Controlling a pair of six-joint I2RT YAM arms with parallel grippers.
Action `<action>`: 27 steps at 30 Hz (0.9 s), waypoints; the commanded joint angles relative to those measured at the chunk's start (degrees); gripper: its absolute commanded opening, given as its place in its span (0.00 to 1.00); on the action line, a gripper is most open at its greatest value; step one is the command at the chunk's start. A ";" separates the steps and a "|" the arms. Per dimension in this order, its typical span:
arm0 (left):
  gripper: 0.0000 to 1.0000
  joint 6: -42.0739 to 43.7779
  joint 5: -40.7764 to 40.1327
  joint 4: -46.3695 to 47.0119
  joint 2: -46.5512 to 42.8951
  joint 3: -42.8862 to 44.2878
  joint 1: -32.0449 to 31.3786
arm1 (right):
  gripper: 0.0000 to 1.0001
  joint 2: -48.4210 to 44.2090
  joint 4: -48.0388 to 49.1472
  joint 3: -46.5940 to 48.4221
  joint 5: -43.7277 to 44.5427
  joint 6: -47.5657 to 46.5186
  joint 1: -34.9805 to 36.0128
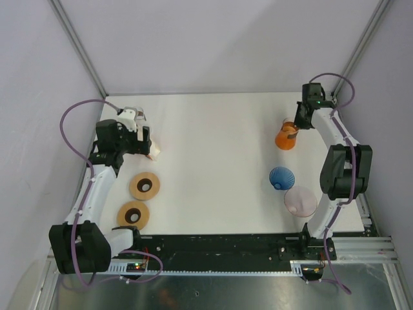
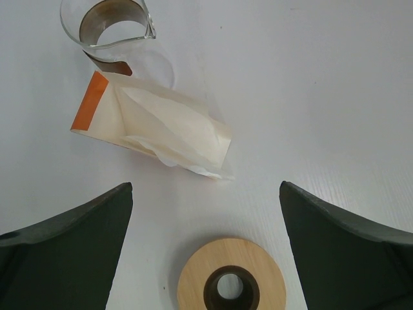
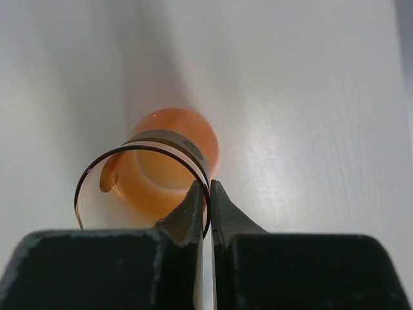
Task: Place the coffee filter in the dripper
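Note:
A pack of paper coffee filters [image 2: 161,126] with an orange strip lies flat on the white table; it also shows in the top view [image 1: 153,152]. My left gripper [image 2: 206,194] is open and empty, hovering just short of the pack; in the top view it is at the far left [image 1: 144,137]. A blue cone dripper [image 1: 282,177] and a pink one [image 1: 301,201] stand at the right. My right gripper [image 3: 209,187] is shut on the rim of an orange glass carafe [image 3: 151,174], one finger inside and one outside; the carafe shows in the top view [image 1: 286,138] by that gripper [image 1: 293,126].
A clear glass carafe [image 2: 110,26] stands just beyond the filter pack. Two wooden rings lie near the left arm [image 1: 144,186] [image 1: 133,214]; the nearer one shows under my left gripper [image 2: 231,279]. Grey walls close in the table on three sides.

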 commanded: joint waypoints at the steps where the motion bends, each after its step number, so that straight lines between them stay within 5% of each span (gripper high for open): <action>1: 1.00 1.14 2.85 -1.94 0.18 3.09 -0.15 | 0.00 -3.03 0.01 3.96 -2.85 -0.29 7.14; 18: 0.93 15.82 5.69 -22.09 -0.39 5.64 1.24 | 0.00 -3.02 -2.47 7.29 -2.58 -4.34 39.06; 27: 0.89 22.24 2.59 -24.42 -1.90 0.75 4.64 | 0.00 1.09 -2.71 9.01 -2.48 -2.60 44.31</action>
